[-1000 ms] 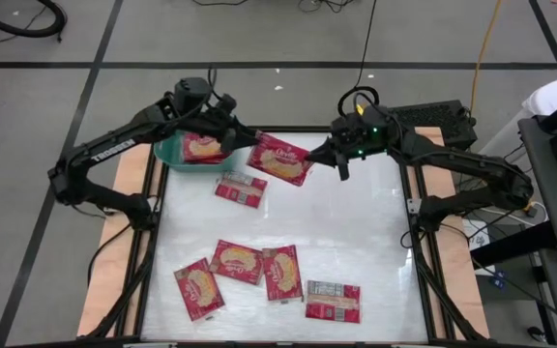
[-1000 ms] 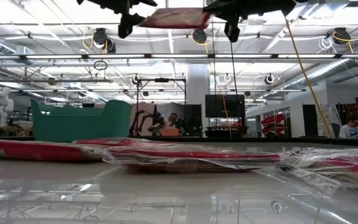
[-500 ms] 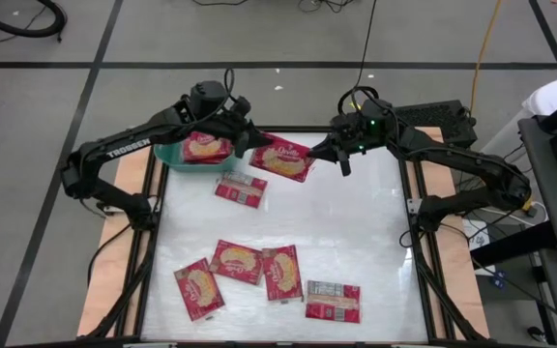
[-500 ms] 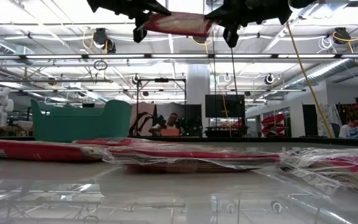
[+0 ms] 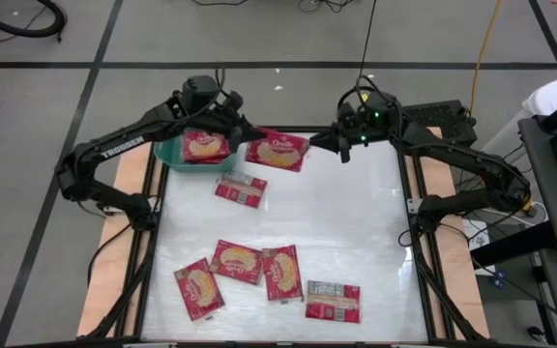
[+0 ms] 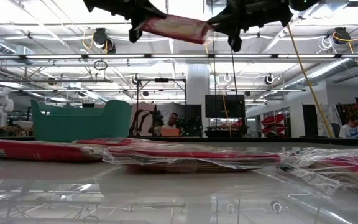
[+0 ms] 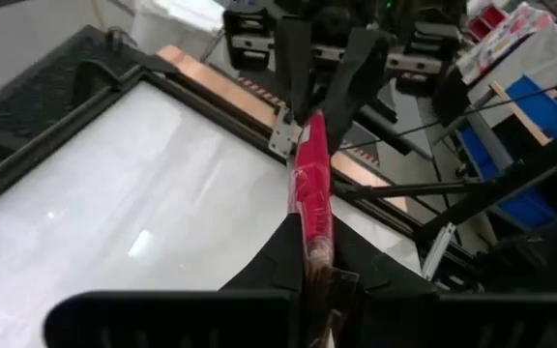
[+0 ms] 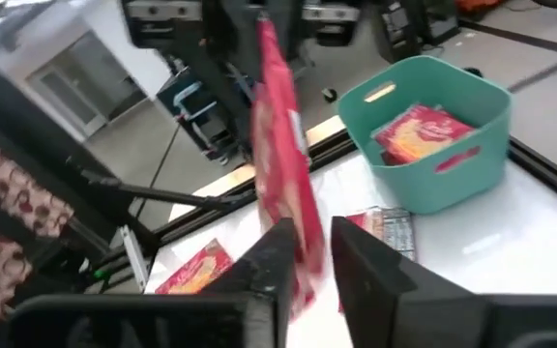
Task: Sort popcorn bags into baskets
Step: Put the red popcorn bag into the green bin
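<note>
One camera looks straight down from well above the whole table (image 5: 356, 242), while another sits at tabletop height, facing level across it into the room. Each wrist camera looks close along its own fingers; all four share the raised popcorn bag (image 5: 278, 152) at the table's far edge.

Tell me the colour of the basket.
Teal green; the basket shows best in the right wrist view.
</note>
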{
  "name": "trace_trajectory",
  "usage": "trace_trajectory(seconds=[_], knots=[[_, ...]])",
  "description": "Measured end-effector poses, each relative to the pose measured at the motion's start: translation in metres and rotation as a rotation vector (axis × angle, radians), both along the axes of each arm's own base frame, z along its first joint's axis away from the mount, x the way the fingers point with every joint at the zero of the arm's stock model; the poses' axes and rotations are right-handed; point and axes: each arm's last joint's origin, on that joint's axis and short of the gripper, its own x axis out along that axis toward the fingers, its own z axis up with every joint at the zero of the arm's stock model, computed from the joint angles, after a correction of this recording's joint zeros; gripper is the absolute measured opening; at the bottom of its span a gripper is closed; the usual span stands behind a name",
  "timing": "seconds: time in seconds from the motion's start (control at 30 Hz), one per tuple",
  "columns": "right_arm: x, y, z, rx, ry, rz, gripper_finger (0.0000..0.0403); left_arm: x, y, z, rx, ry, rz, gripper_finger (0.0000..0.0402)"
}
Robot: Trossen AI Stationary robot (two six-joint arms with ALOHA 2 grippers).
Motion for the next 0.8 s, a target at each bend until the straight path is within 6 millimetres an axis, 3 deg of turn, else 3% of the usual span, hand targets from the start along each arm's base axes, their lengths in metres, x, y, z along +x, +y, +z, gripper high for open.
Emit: trace_trajectory(seconds=[0.3,0.57,0.8], knots=[[-0.013,-0.021,0.000,0.032,0.006,-0.119,0.0127,-0.050,0.002,0.011,0.082,0.126,0.171,0.0019],[-0.017,-0.026,0.000,0.042,0.003,-0.143,0.0126,-0.098,0.005,0.013,0.160,0.304,0.363,0.0027],[-0.017,-0.027,0.000,0.086,0.004,-0.165,0.0126,-0.130,0.024,0.010,0.166,0.371,0.517,0.0018]])
